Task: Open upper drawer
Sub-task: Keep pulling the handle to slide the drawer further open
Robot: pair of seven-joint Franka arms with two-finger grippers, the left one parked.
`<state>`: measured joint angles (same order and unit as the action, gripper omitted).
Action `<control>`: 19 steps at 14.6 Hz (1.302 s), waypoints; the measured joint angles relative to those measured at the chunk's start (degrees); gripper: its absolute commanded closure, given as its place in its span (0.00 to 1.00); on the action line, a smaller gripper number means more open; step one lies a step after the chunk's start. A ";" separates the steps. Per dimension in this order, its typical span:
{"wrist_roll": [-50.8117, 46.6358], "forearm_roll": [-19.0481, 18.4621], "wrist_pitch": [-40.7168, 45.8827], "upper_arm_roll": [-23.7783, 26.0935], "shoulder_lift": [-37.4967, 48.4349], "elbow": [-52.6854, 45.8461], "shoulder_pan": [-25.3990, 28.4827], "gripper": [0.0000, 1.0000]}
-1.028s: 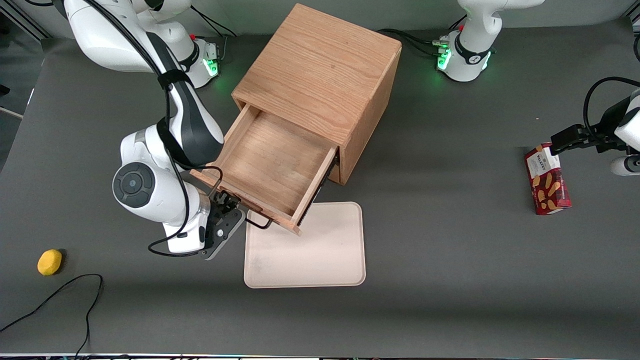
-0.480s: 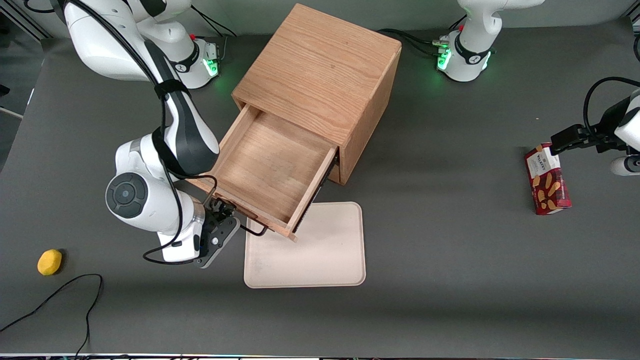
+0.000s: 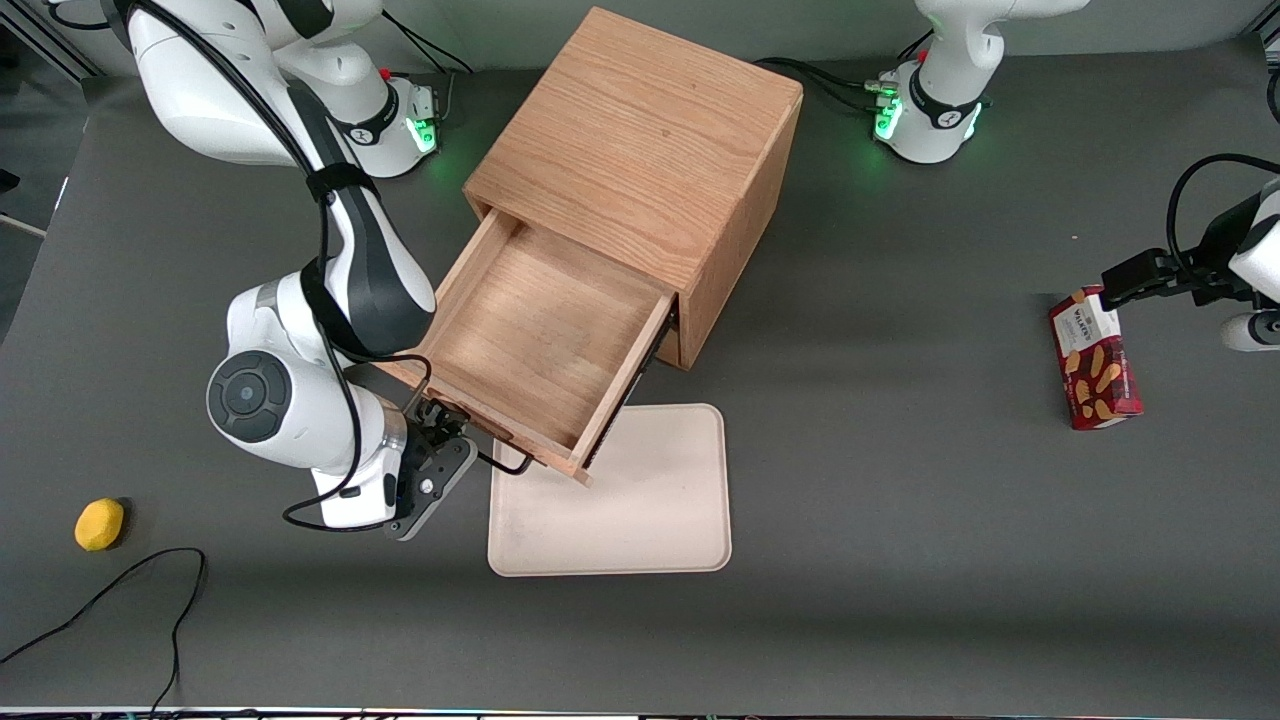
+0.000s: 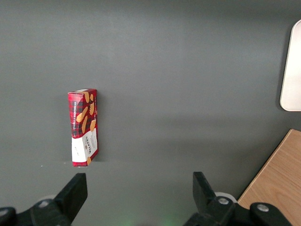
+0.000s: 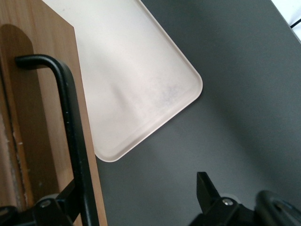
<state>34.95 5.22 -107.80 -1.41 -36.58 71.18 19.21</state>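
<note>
One upper drawer (image 3: 535,345) beside tool (image 3: 447,437)

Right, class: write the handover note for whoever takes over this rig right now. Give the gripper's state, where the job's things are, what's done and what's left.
Gripper: open, at the drawer's front, with the handle between its fingers near one of them, not clamped.
Drawer: pulled well out of the cabinet, nothing inside, its front corner over the tray.
Done: the drawer looks open.
Left: probably only backing the gripper off the handle.
</note>
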 measured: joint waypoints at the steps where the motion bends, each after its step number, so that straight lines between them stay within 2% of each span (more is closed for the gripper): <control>1: 0.00 0.04 0.00 0.00 0.00 -0.01 -0.01 0.00; 7: 0.00 3.19 0.50 -0.30 -0.21 -0.03 -0.95 0.00; 19: 2.74 3.38 0.68 -0.34 -0.34 -0.30 -1.22 0.00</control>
<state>37.69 8.59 -107.11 -1.75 -36.92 70.88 17.99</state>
